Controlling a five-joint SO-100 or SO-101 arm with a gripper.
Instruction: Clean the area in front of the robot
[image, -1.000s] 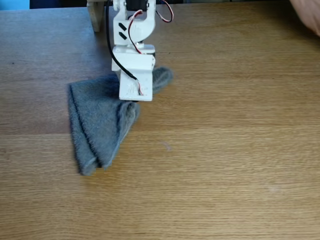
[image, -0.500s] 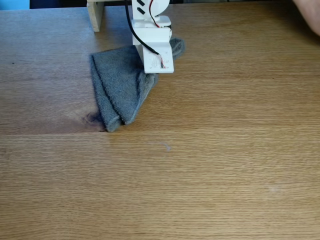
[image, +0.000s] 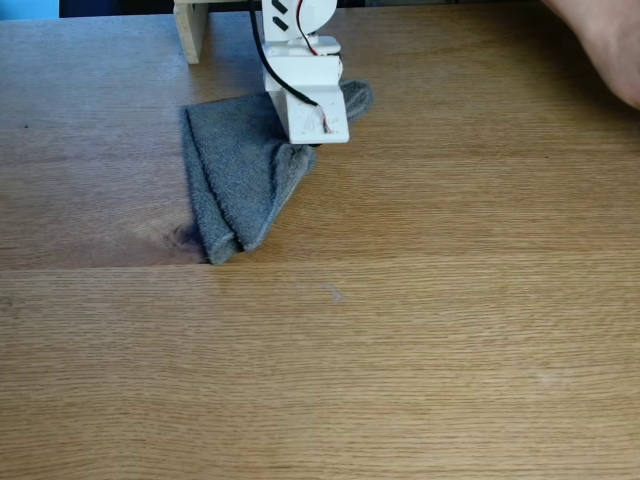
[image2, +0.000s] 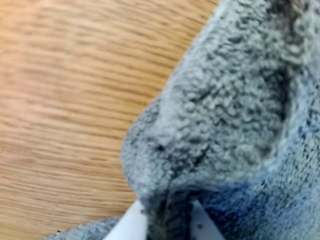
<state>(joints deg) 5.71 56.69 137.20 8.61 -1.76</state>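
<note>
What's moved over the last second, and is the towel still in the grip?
The arm dragged the towel up the fixed view toward its base, uncovering the dark knot; since half a second ago it has barely shifted. The fingers stay pinched on the towel. A hand came further in at top right.

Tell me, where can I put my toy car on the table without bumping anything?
The whole near half of the tabletop is bare, from the towel's lower tip down to the front edge. The wide stretch right of the towel is free too, though a hand hovers at the far right corner. It is crowded at the back left, around the robot, towel and wooden post.
</note>
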